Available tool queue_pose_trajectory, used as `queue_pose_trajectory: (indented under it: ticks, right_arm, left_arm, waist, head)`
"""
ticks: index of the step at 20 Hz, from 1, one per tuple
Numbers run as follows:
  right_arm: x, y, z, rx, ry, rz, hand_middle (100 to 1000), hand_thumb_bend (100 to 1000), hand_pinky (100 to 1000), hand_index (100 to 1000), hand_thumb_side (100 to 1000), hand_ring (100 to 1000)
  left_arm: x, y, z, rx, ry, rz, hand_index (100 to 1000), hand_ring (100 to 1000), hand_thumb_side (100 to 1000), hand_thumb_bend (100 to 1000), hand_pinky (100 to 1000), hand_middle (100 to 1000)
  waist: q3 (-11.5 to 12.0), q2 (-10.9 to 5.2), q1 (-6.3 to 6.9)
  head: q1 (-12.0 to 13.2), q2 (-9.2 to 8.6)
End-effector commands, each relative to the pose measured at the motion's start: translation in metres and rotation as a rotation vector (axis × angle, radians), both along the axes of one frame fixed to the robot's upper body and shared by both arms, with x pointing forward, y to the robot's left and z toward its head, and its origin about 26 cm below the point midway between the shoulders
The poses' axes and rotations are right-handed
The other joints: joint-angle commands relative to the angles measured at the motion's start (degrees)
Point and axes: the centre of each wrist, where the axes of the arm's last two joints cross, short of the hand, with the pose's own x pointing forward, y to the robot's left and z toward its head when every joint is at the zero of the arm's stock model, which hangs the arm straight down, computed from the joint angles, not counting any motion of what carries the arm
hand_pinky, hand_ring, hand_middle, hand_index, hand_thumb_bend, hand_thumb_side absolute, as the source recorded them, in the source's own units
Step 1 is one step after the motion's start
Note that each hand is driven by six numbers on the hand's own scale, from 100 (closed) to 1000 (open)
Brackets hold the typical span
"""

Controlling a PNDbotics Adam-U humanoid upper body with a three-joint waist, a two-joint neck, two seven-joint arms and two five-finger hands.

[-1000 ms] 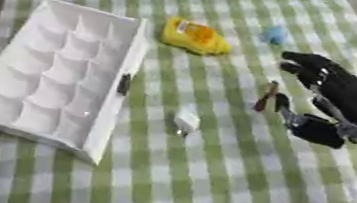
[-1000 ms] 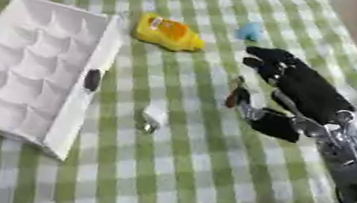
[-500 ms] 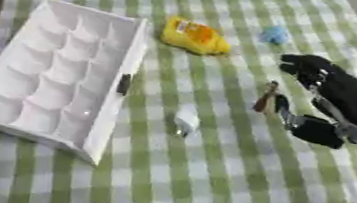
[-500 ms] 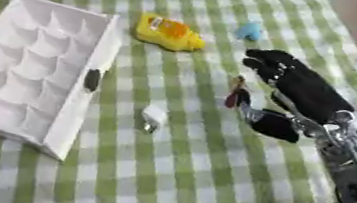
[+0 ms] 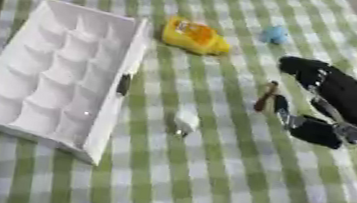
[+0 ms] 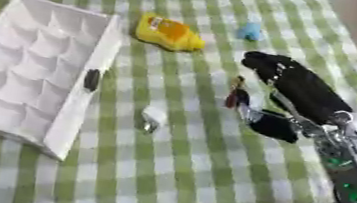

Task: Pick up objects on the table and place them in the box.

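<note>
Box (image 5: 54, 70) white, right hand (image 6: 294, 88) fingers seemingly relaxed beside brown stick (image 5: 265, 96), forearm fuller right-eye

A white box (image 5: 62, 76) divided into rows of rounded compartments, all empty, lies flat well to the left of the right hand (image 6: 294, 88), with a small dark piece on its right side wall. A yellow object (image 5: 193, 36) sits beyond and left of the hand, a small light-blue one (image 6: 249, 31) just beyond its fingertips. A thin brown stick (image 5: 265, 95) lies right beside the hand's thumb side, and a small white piece (image 6: 152, 118) lies further left, between hand and box.
</note>
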Motion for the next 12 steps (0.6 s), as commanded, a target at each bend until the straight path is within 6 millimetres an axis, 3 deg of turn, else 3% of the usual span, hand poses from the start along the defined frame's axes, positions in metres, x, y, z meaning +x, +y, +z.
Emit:
queue_pose_trajectory:
  ticks: [1,12]
  right_arm:
    - [0.0017,0.0004,0.0057,0.027,-0.004,0.014,911,100,858,1000,686,880]
    - [0.009,0.0045,0.0034,0.054,0.033,0.042,899,100,781,1000,709,835]
  left_arm:
    - [-0.0002,0.0007,0.0076,0.009,-0.024,-0.008,864,626,885,270,749,904]
    - [0.0,0.0,0.0074,0.009,-0.022,-0.013,864,628,884,270,749,905]
  waist:
    - [0.01,-0.61,0.47]
    - [0.08,-0.86,0.52]
  head:
    - [-0.17,0.24]
    - [-0.45,0.24]
